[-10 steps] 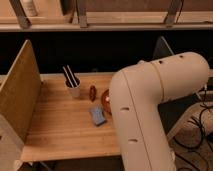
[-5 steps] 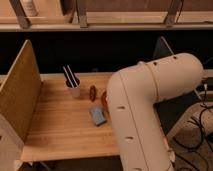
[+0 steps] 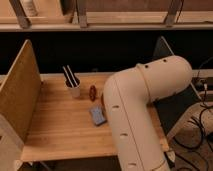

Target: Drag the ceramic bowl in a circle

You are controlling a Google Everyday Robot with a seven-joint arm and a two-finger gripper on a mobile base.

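Our arm hides the pincer, so we cannot tell its state; the bowl peeks out, probably beneath it.

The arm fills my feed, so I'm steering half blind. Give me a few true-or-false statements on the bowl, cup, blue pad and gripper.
1. The cup holds black sticks. True.
2. The bowl is in full view. False: only a sliver shows at the edge of the arm.
3. The blue pad lies flat on the table. True.
4. The gripper hovers over the cup. False: the gripper is out of sight, hidden behind the arm.
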